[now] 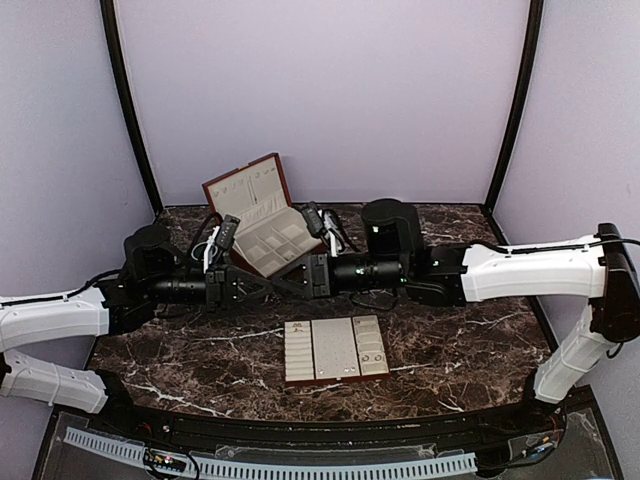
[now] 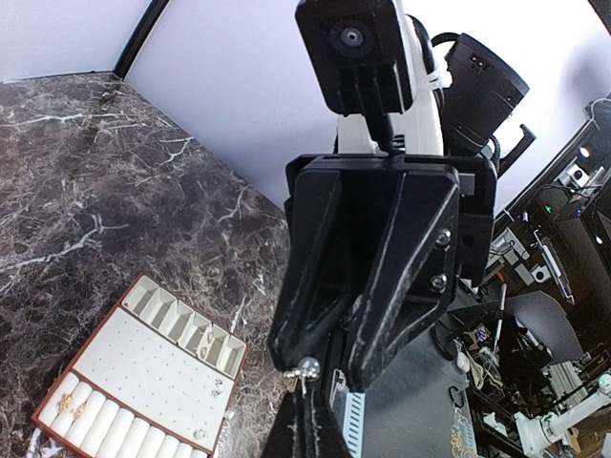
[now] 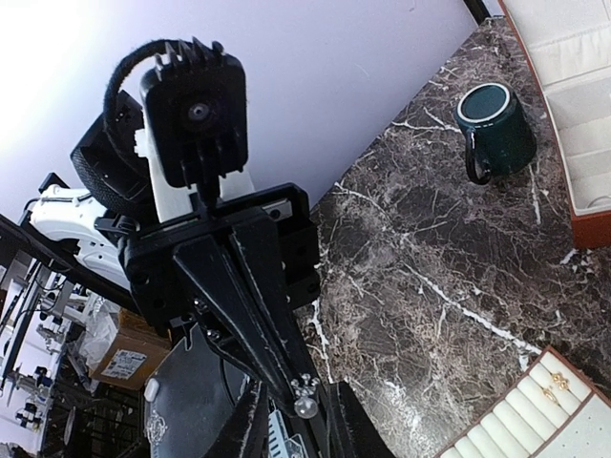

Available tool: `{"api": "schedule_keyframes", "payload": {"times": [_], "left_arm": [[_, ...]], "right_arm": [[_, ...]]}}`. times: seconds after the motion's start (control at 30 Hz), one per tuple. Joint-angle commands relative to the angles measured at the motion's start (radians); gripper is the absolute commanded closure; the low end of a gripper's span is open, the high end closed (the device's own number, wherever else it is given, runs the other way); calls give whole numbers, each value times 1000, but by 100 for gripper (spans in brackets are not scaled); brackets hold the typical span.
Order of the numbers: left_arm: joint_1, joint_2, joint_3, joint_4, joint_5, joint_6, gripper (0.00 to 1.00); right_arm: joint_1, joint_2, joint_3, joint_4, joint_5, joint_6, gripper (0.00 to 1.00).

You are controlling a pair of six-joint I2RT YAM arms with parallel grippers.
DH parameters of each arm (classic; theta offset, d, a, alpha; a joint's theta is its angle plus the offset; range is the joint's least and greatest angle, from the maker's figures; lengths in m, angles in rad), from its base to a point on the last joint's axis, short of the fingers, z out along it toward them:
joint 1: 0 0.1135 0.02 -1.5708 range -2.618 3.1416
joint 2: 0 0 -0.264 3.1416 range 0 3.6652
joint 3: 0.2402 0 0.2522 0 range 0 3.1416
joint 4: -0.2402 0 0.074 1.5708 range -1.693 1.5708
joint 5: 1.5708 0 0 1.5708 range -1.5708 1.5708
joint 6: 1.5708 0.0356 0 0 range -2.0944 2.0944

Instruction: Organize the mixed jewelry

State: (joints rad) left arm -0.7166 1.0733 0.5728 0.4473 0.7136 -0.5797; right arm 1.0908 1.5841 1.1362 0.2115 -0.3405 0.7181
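Note:
My two grippers meet tip to tip above the table, behind the tray. My left gripper (image 2: 309,405) is shut on a small pearl stud earring (image 2: 307,368), held by its post. The stud also shows in the right wrist view (image 3: 305,403), at the tip of the left gripper's closed fingers (image 3: 277,353). My right gripper (image 3: 301,425) is open, one finger on each side of the stud, not touching it. Other tiny jewelry pieces (image 2: 216,386) and gold earrings (image 3: 555,384) lie in the cream-lined tray (image 1: 335,350).
The open red-brown wooden box (image 1: 258,222) stands at the back, just behind the arms. A dark green cup (image 3: 496,129) sits to its left. The tray lies on the dark marble table (image 1: 470,340) near its front edge.

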Motion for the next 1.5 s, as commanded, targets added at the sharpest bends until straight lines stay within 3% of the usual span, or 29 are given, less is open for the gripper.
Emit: {"api": "schedule_keyframes", "payload": {"times": [0.0, 0.4, 0.7, 0.9, 0.97, 1.07, 1.27, 1.47], "left_arm": [[-3, -29, -20, 12, 7, 17, 100], [-4, -36, -23, 15, 5, 18, 100], [-3, -39, -28, 9, -4, 17, 100], [-4, -34, -25, -6, -11, 15, 99], [-4, -32, -22, -13, -12, 15, 93], [-4, -42, -20, -46, -26, 26, 72], [-4, -97, -48, -95, -67, 41, 52], [-4, -60, -53, -144, -102, -7, 48]], "right_arm": [[-1, 2, 35, 62, -1, 17, 78], [-1, 36, 38, 41, 11, 24, 85], [-2, 24, 32, 43, 27, 25, 99], [-1, 16, 23, 43, 48, 17, 100], [-2, 17, 23, 30, 62, 7, 100], [-2, -28, 23, -42, 108, -33, 100], [-2, -75, 47, -245, 245, -144, 100], [18, -112, 31, -426, 410, -226, 100]]}}
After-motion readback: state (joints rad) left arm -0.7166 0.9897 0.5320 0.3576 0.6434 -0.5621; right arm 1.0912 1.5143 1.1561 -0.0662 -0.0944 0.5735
